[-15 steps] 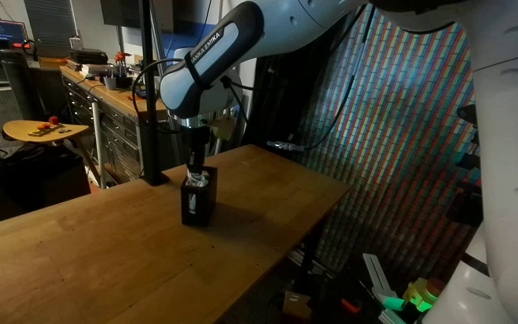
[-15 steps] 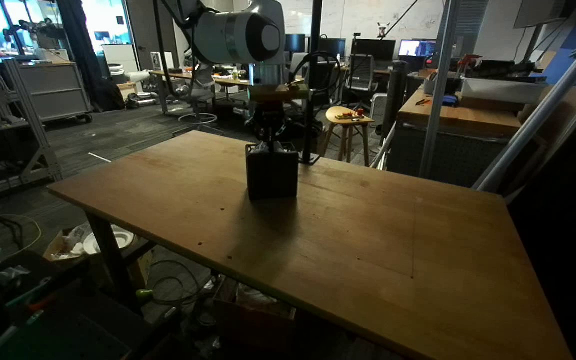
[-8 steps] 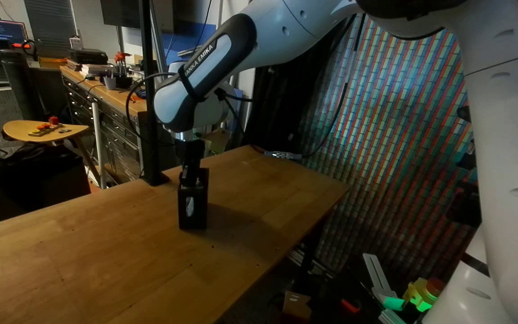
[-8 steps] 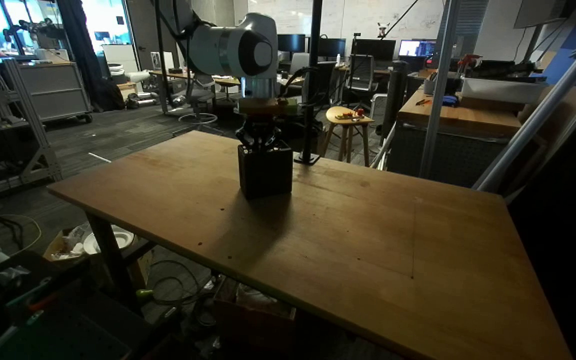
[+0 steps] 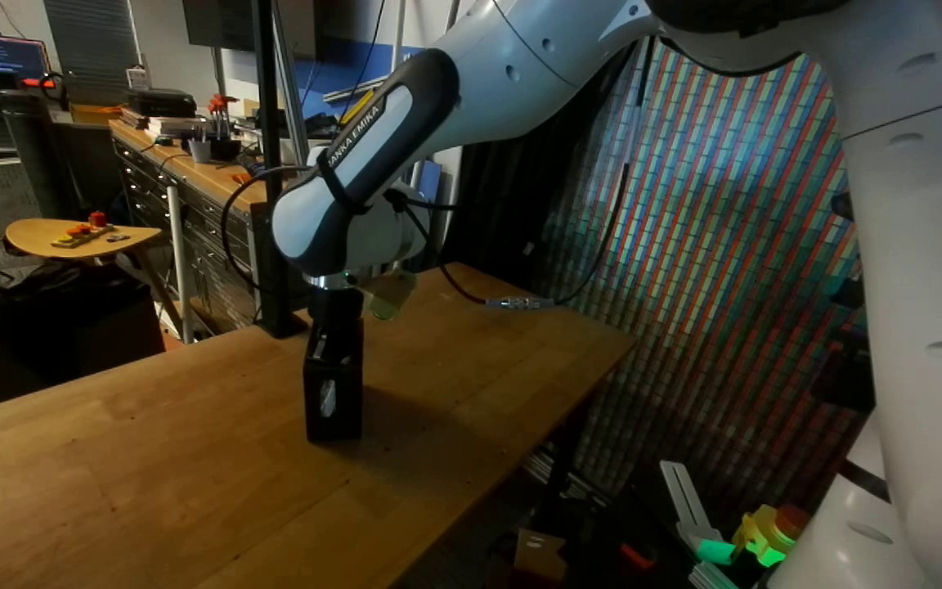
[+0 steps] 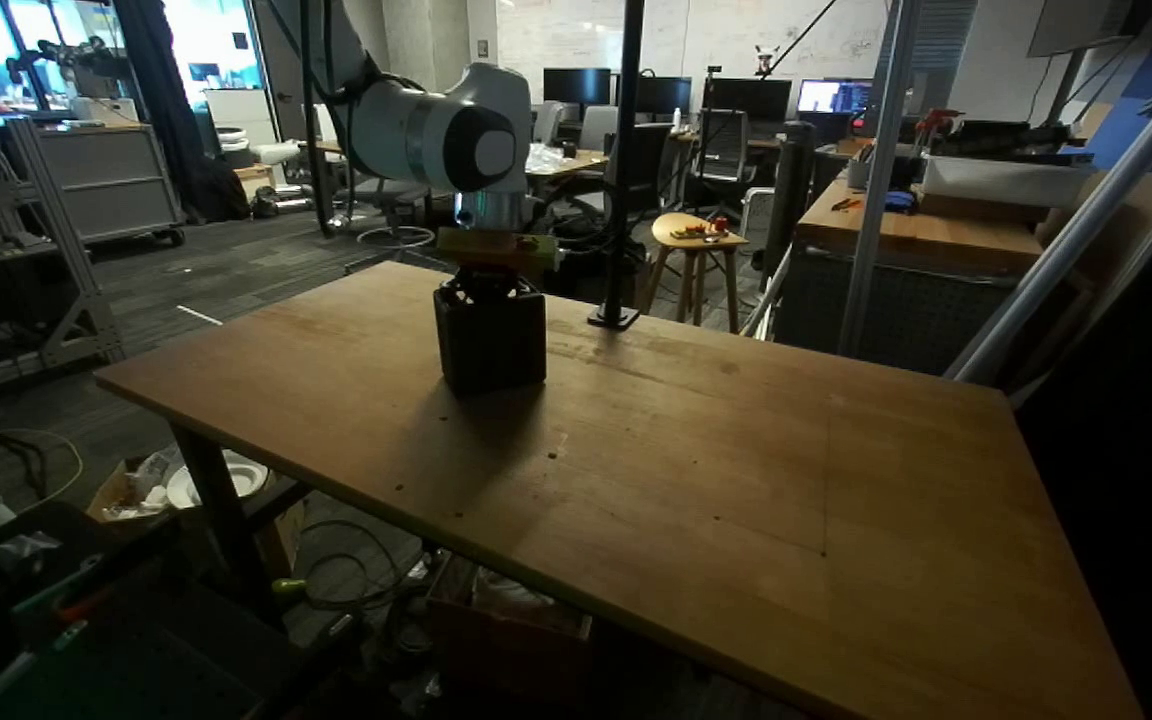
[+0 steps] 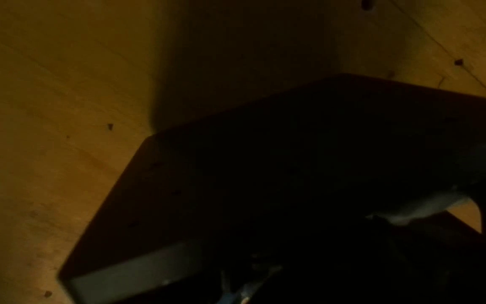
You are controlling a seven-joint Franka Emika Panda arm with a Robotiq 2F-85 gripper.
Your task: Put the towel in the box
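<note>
Brown wooden table (image 5: 136, 458) bears an upright black, block-shaped box (image 5: 334, 405) around the lower end of the black mechanical gripper (image 6: 488, 287): nearly closed, tips hidden, hold unverifiable. Towel indistinct, presumably inside, below it. Insertion probably nearly done; release, withdrawal left.
</note>
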